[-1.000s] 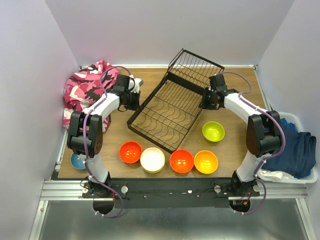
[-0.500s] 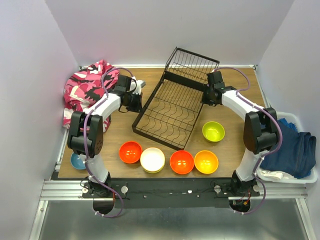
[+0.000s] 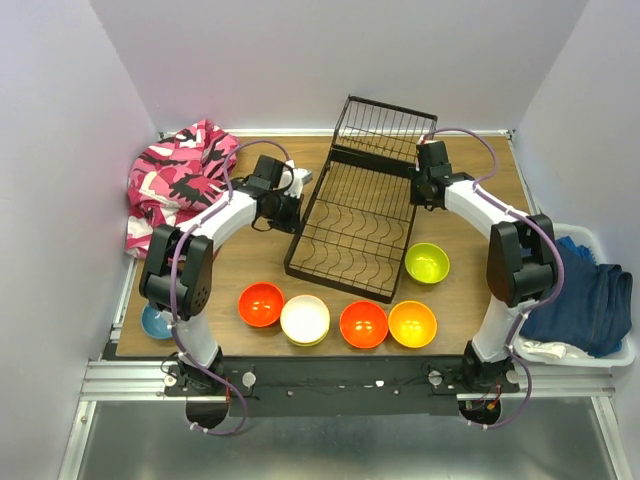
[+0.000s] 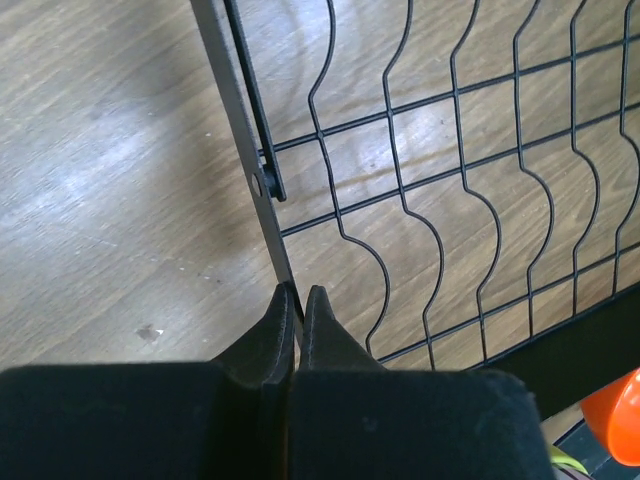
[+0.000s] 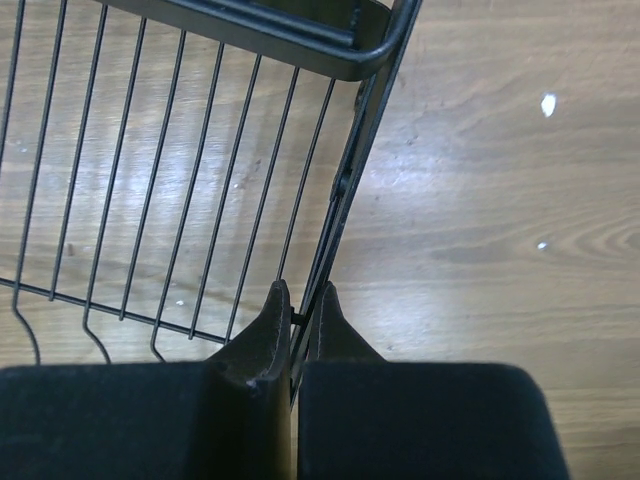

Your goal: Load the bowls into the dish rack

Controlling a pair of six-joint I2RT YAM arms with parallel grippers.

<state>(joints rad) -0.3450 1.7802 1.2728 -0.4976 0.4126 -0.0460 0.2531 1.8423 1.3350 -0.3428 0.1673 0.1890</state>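
The black wire dish rack (image 3: 355, 225) lies mid-table, its hinged flap (image 3: 385, 128) raised at the far end. My left gripper (image 3: 292, 208) is shut on the rack's left rim (image 4: 240, 120). My right gripper (image 3: 428, 190) is shut on the rack's right rim (image 5: 345, 200). Near the front edge sit a red bowl (image 3: 260, 303), a cream-white bowl (image 3: 305, 319), an orange-red bowl (image 3: 363, 323) and an orange bowl (image 3: 412, 323). A lime green bowl (image 3: 427, 263) sits right of the rack. A blue bowl (image 3: 155, 322) lies at the table's left front corner. The rack holds no bowls.
A pink camouflage cloth (image 3: 175, 180) is heaped at the back left. A white basket with blue cloth (image 3: 585, 300) stands off the table's right edge. Walls close in on the left, back and right.
Both arms have swung the rack anticlockwise and to the right, so it now lies nearly square to the table. The left gripper stayed shut and the right one closed on its rims. The bowls have not moved.
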